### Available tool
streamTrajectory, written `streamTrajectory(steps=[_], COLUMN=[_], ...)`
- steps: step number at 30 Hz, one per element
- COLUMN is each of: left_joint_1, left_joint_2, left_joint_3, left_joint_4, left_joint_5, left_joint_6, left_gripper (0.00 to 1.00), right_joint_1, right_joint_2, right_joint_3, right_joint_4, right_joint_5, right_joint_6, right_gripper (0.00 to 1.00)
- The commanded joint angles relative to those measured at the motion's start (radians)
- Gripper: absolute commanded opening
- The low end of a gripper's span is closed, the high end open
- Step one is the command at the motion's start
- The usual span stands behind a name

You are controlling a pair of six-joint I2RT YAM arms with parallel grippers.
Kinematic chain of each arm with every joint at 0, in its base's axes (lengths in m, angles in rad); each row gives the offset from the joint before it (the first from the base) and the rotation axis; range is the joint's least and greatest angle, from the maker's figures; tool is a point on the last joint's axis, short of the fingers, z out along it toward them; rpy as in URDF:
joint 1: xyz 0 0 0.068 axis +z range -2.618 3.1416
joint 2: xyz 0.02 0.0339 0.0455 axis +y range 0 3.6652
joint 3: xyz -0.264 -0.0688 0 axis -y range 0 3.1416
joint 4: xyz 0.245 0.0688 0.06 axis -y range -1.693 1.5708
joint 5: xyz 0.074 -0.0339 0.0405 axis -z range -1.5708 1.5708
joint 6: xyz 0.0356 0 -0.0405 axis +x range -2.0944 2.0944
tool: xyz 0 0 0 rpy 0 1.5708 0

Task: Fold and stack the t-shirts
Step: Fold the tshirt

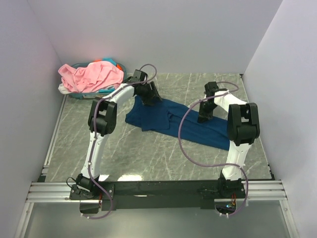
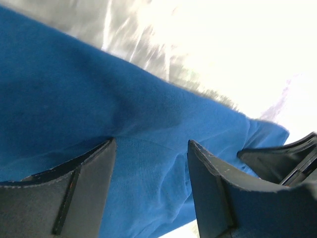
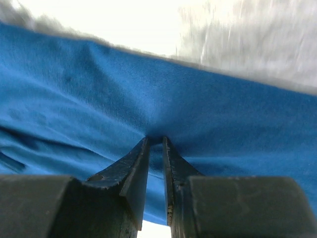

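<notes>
- Your left fingers (image 2: 101,163) stood spread apart, tips down on the dark navy blue cloth t-shirt (image 1: 166,116). Its fabric swelled between them, but nothing was clamped.
- Your right fingers (image 3: 141,158) were pressed almost together, pinching a ridge of that same shirt.
- The shirt lay rumpled across the middle of the grey marbled counter (image 1: 148,153), running from the left arm's fingers to the right arm's.
- A light pink cloth t-shirt (image 1: 91,75) was heaped over a teal plastic basket (image 1: 117,63) in the far left corner, well apart from the blue one.
</notes>
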Motion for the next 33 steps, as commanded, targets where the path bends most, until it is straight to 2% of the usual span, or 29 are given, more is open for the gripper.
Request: streamTrajectory(steps=[1,8,13,18,23,27,33], left_joint_1=[0.018,0.019,0.019,0.019,0.019,0.019,0.018], left_joint_2=[0.101,0.168,0.155,0.066,-0.042,-0.112,-0.223], left_joint_3=[0.097,0.163,0.17,0.173,0.16,0.081,-0.23], left_joint_4=[-0.033,0.044,0.11,0.168,0.194,0.139,0.219], left_joint_5=[-0.015,0.055,0.092,0.088,0.073,0.051,0.124], left_joint_6=[0.118,0.173,0.164,0.124,0.066,-0.005,-0.175], left_gripper=[0.66,0.65,0.65,0.66,0.67,0.66,0.66], right_joint_1=[-0.004,0.009,0.019,0.019,0.018,0.019,0.019], right_joint_2=[-0.027,-0.103,-0.172,-0.205,-0.202,-0.202,-0.175], right_joint_3=[-0.087,-0.21,-0.209,-0.117,-0.097,-0.13,-0.144], right_joint_4=[-0.085,-0.071,-0.102,-0.172,-0.197,-0.189,-0.191], right_joint_5=[0.009,-0.081,-0.037,0.057,0.106,0.106,0.117], right_joint_6=[0.03,0.083,0.073,0.033,0.016,0.014,0.016], right_gripper=[0.25,0.25,0.25,0.25,0.25,0.25,0.25])
